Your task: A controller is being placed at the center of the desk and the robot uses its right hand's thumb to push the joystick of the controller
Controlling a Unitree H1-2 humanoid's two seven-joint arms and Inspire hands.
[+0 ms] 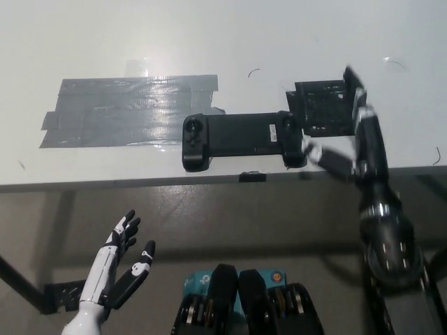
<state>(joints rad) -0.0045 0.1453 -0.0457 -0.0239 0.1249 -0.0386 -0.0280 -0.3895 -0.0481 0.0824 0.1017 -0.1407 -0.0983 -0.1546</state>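
Right hand [349, 139], black, blurred, at the controller's right end near the front edge of the desk [209, 35]. Fingers spread apart, nothing held: one finger stretched away over the black patch [323, 106] beyond the controller's right end, the thumb [323, 158] pointing toward the controller's right grip. Contact between thumb and grip not clear through the blur; tip just beside the grip's lower corner. No contact seen with the joystick [286, 126].

Controller [243, 139]: black, long and flat, lying lengthwise along the desk's front edge, roughly mid-width. Round control on its left grip, joystick on its right grip, small white label right of its middle. Left end just beside the grey tape patch [129, 109]; right end touching or overlapping the black patch.

Left hand [120, 269], white, well below the controller and off the desk, fingers open and apart, holding nothing.
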